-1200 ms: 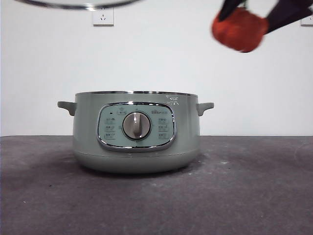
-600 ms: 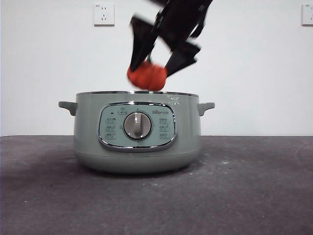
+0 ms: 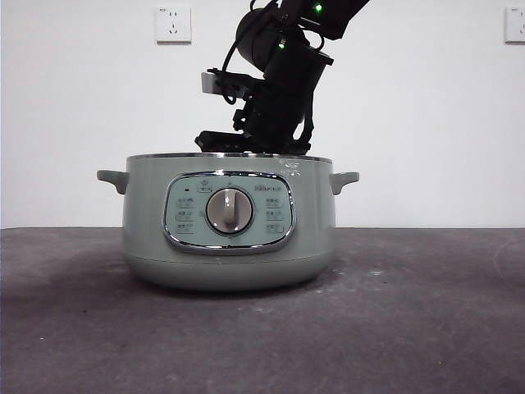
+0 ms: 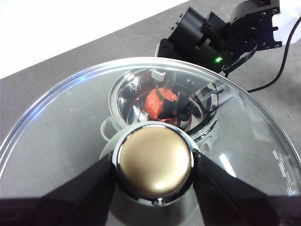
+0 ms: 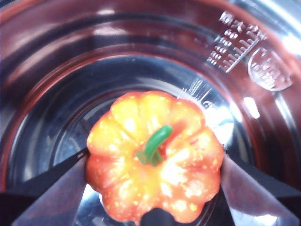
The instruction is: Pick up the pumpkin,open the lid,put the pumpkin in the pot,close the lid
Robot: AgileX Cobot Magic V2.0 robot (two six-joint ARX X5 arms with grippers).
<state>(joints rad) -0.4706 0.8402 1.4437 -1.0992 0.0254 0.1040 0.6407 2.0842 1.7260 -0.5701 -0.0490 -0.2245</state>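
Note:
The sage-green pot (image 3: 228, 222) stands open in the middle of the table. My right arm (image 3: 279, 90) reaches down into it from above, and its jaws are hidden below the rim in the front view. In the right wrist view my right gripper (image 5: 153, 181) is shut on the orange pumpkin (image 5: 183, 174), low inside the pot's shiny inner bowl (image 5: 244, 56). My left gripper (image 4: 154, 162) is shut on the lid's round knob (image 4: 154, 157) and holds the glass lid (image 4: 61, 141) high above the pot. Through the glass the pumpkin (image 4: 153, 103) shows inside the pot (image 4: 123, 96).
The dark grey table (image 3: 410, 312) stretches around the pot. White wall outlets (image 3: 173, 24) (image 3: 515, 23) sit on the wall behind. A black cable (image 4: 282, 66) runs along the right arm.
My right gripper has carried the pumpkin from the upper right, over the rim and down into the pot. The lid's rim has left the top of the front view.

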